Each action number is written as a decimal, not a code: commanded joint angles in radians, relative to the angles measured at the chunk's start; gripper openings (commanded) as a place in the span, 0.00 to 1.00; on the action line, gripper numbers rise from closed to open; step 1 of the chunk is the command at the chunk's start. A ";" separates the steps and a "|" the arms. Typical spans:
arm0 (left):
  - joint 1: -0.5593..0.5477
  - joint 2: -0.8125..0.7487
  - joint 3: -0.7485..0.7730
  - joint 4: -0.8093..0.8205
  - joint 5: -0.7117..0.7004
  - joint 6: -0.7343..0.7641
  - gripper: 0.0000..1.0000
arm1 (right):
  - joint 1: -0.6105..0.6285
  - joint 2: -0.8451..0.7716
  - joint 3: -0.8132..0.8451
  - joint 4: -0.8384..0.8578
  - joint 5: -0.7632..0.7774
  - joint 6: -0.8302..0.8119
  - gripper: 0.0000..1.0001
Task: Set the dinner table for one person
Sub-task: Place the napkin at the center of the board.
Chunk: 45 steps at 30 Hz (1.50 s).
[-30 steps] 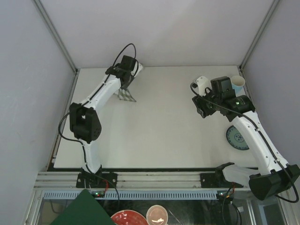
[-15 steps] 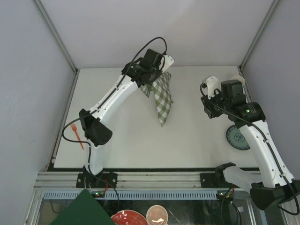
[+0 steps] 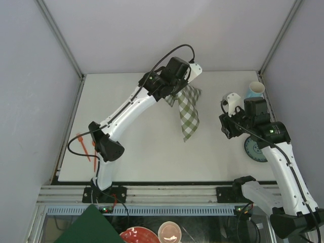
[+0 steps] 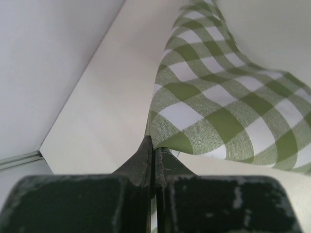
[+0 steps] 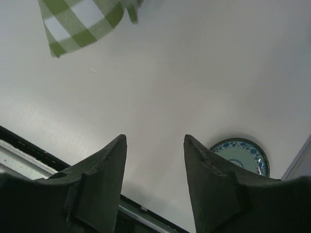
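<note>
A green-and-white checked cloth [image 3: 188, 114] hangs above the back middle of the off-white dinner table [image 3: 152, 152]. My left gripper [image 3: 175, 91] is shut on its upper edge. In the left wrist view the jaws [image 4: 154, 146] pinch the cloth [image 4: 218, 107], which drapes away to the right. My right gripper [image 3: 227, 128] hovers over the table's right side, open and empty. The right wrist view shows its fingers [image 5: 155, 141] apart above bare tabletop, the cloth's tip [image 5: 80, 24] far ahead.
A blue-patterned plate [image 3: 254, 149] lies by the right edge, also in the right wrist view [image 5: 240, 154]. A light blue cup [image 3: 256, 90] stands in the back right corner. Orange utensils [image 3: 84, 147] lie by the left edge. Bowls [image 3: 139, 235] sit below the table's front rail.
My left arm has swung from the back left toward the middle, carrying the cloth, which now hangs unfolded. My right arm has drawn back toward the near right, uncovering the cup.
</note>
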 commanded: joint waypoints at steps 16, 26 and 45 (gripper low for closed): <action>-0.087 -0.304 -0.112 0.132 0.066 0.044 0.00 | 0.012 -0.014 -0.092 0.061 -0.002 0.006 0.44; -0.075 -0.511 -0.470 0.263 -0.003 0.051 0.00 | 0.010 -0.006 -0.093 0.081 -0.006 0.019 0.45; -0.004 0.080 -0.064 0.166 -0.035 -0.068 0.00 | 0.090 -0.026 -0.080 0.056 0.026 0.041 0.47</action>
